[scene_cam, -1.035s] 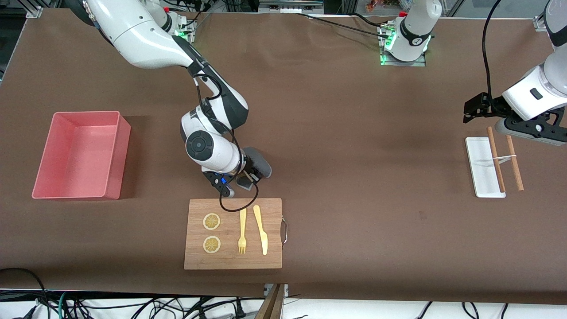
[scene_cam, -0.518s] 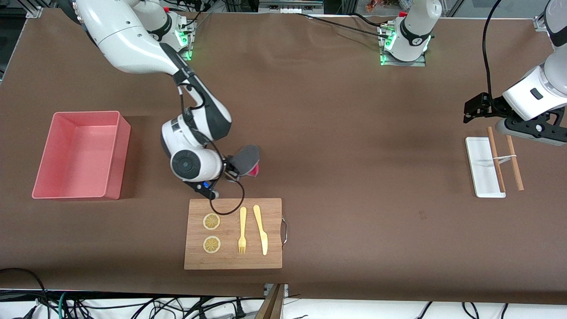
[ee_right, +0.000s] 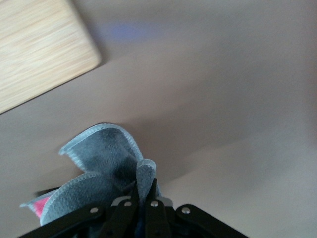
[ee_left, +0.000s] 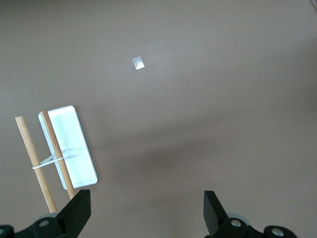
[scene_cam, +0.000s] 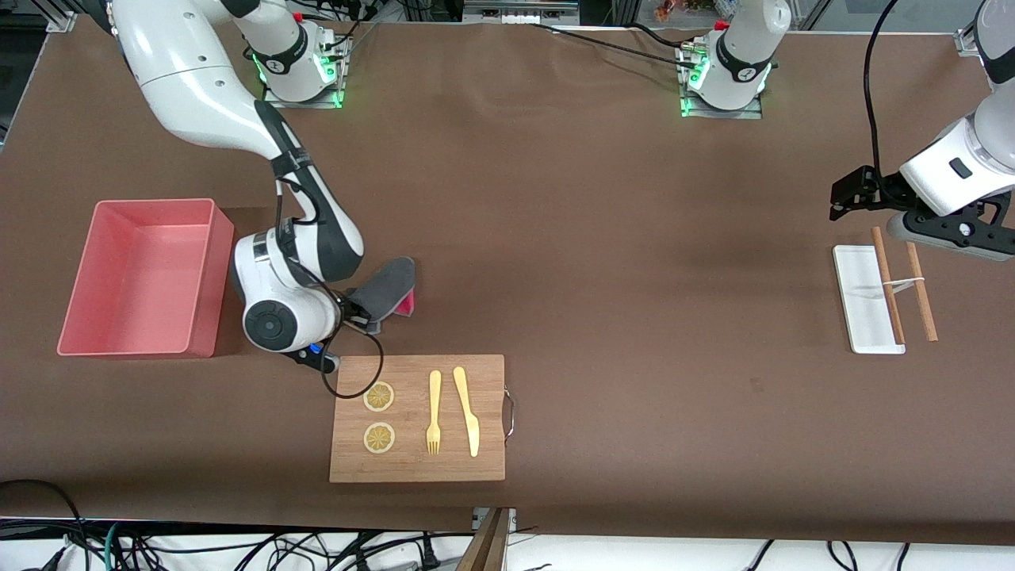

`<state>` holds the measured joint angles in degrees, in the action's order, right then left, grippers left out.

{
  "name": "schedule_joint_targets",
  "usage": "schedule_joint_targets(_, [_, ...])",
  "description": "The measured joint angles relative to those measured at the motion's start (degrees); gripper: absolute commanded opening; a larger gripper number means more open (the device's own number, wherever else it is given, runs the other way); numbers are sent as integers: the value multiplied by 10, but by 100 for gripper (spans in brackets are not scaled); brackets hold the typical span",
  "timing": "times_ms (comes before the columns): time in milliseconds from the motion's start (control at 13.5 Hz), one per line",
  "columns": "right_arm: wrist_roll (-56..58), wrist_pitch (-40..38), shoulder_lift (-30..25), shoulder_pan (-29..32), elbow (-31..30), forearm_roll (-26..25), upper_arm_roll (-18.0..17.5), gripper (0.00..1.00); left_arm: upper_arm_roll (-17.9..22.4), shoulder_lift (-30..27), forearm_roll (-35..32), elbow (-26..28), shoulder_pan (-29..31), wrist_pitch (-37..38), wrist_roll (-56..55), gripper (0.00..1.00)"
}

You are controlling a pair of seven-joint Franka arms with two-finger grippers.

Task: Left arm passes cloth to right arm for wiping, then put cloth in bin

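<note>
My right gripper is shut on the cloth, dark grey with a crimson pink edge showing. It holds the cloth over the brown table between the bin and the wooden cutting board. In the right wrist view the closed fingers pinch a fold of the cloth, and a corner of the board shows. The bin is pink and holds nothing. My left gripper is open and holds nothing, waiting at the left arm's end of the table. Its fingers are wide apart above bare table.
The board carries two lemon slices, a yellow fork and a yellow knife. A white tray with two wooden sticks lies under the left arm. A small white tag lies on the table.
My right arm has carried the cloth toward the bin, away from the board's middle. The left arm has not moved.
</note>
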<state>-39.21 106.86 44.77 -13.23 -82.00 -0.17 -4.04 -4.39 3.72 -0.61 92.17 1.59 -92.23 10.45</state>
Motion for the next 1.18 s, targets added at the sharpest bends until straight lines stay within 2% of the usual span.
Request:
schedule_joint_targets(370, [128, -5, -1, 5, -4, 0, 64, 0, 0, 0, 0, 0, 0, 0, 0, 100])
schedule_joint_targets(666, [202, -35, -24, 19, 5, 0, 79, 0, 0, 0, 0, 0, 0, 0, 0, 100])
schedule_joint_targets(887, [229, -99, -52, 25, 26, 0, 88, 0, 0, 0, 0, -1, 0, 0, 0, 100])
schedule_joint_targets(1183, [256, -230, -100, 28, 108, 0, 88, 0, -1, 0, 0, -1, 0, 0, 0, 100])
